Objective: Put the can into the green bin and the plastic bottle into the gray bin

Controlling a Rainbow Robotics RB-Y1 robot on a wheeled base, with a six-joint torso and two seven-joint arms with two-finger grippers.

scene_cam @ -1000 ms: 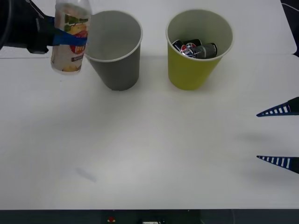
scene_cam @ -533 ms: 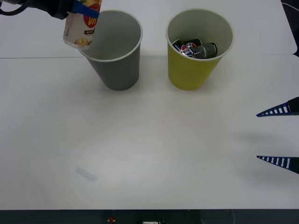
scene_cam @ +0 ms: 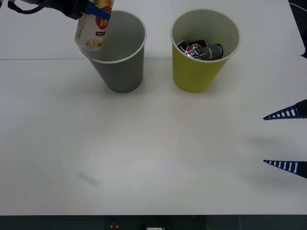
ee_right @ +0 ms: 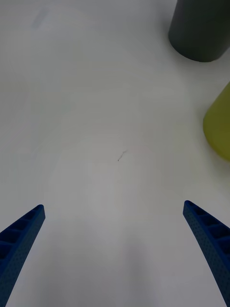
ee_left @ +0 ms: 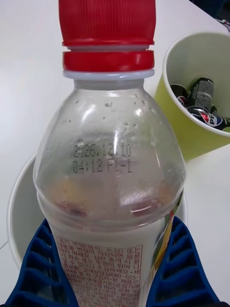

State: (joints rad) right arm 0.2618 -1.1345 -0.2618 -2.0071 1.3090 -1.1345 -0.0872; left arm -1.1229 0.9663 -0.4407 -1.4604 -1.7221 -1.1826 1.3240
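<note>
My left gripper [scene_cam: 98, 9] is shut on the plastic bottle [scene_cam: 92, 28], holding it tilted in the air over the far left rim of the gray bin [scene_cam: 117, 52]. In the left wrist view the bottle [ee_left: 110, 158] with its red cap sits between my blue fingers [ee_left: 40, 268], with the gray bin's pale inside [ee_left: 21, 216] beneath it. The green bin [scene_cam: 204, 50] stands to the right of the gray one and holds dark cans [scene_cam: 200, 50], which the left wrist view shows too, cans [ee_left: 201, 103]. My right gripper [scene_cam: 288, 140] waits open at the table's right edge.
The white table [scene_cam: 153, 153] stretches wide in front of the two bins. In the right wrist view the gray bin's base [ee_right: 201, 29] and the green bin's side [ee_right: 219, 129] stand beyond my open blue fingers [ee_right: 19, 240].
My left gripper has carried the bottle to the right, from beside the gray bin to above its left rim. The right arm has stayed still.
</note>
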